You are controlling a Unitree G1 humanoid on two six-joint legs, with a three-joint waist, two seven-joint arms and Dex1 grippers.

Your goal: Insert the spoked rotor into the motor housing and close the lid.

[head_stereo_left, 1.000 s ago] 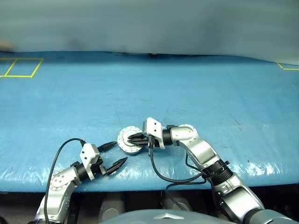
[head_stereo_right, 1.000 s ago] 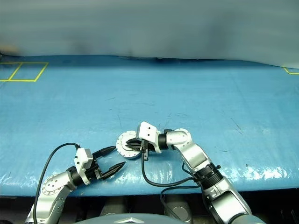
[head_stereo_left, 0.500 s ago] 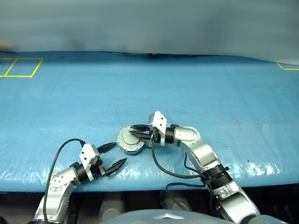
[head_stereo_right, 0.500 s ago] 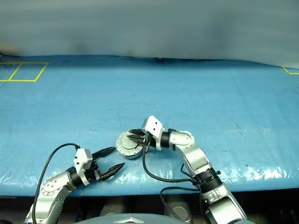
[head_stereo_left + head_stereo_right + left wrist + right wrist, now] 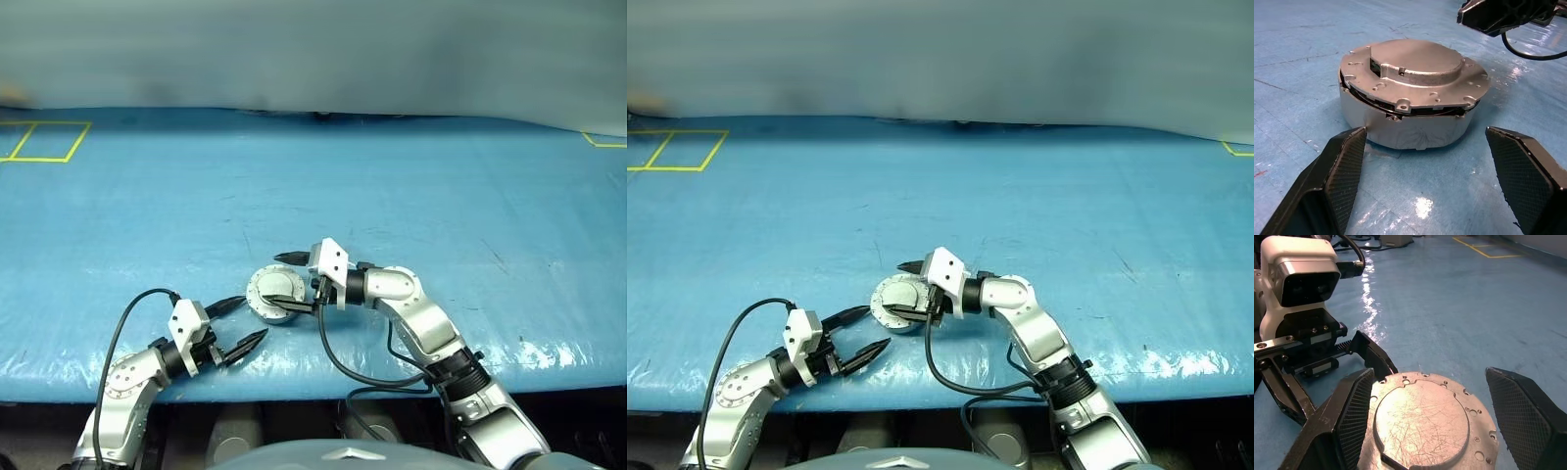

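The motor housing [image 5: 1405, 129], a round silver case, stands on the blue table near its front edge. The grey lid [image 5: 1410, 66] lies on top of it, plain face up, with a thin dark gap under its rim. The spoked rotor is hidden. My right gripper [image 5: 287, 282] hovers open over the lid [image 5: 1422, 423], one finger on each side, not gripping it. My left gripper [image 5: 250, 319] is open and empty just in front-left of the housing [image 5: 274, 294], pointing at its side wall; its fingers [image 5: 1342, 166] stand clear of it.
The blue table sheet [image 5: 441, 196] stretches wide behind and to both sides. Yellow tape lines mark the far left [image 5: 44, 142] and far right [image 5: 602, 140] corners. A black cable [image 5: 122, 333] loops off my left arm by the table's front edge [image 5: 549, 377].
My right gripper, shut over the top of the housing a second ago, has spread its fingers wide above the lid. The left arm has not moved.
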